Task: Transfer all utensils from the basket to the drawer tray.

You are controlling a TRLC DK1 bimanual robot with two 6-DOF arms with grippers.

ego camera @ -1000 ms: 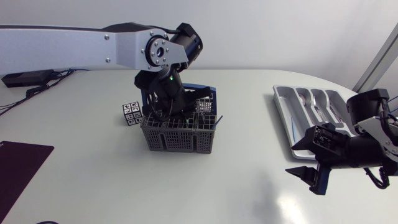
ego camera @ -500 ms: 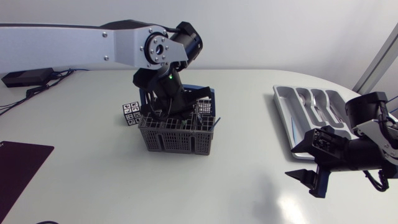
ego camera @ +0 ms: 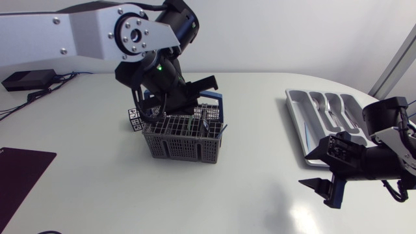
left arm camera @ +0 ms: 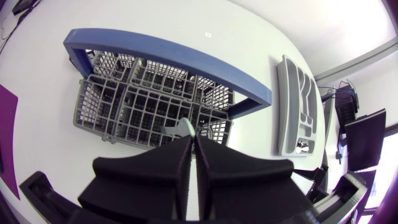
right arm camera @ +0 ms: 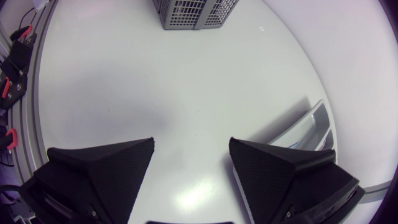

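The grey wire basket [ego camera: 184,144] with its blue handle [left arm camera: 180,55] stands left of the table's middle. Directly above it hangs my left gripper [ego camera: 193,103], shut on the tip of a thin silver utensil [left arm camera: 185,127] that pokes out between the fingertips over the basket's compartments. Which kind of utensil it is cannot be told. The grey drawer tray [ego camera: 298,116] lies at the right with utensils in its slots, and also shows in the left wrist view as the tray [left arm camera: 287,106]. In front of the tray my right gripper [ego camera: 324,188] stands open above bare table, empty [right arm camera: 189,163].
A small black-and-white tag cube [ego camera: 136,119] sits just left of the basket. A dark mat [ego camera: 21,170] lies at the front left edge. A black box with cables [ego camera: 26,80] is at the back left. Basket [right arm camera: 196,12] and tray corner [right arm camera: 314,121] lie ahead of the right gripper.
My left arm has risen, lifting its gripper out of the basket with its fingers closed on the utensil. The right arm has barely moved.
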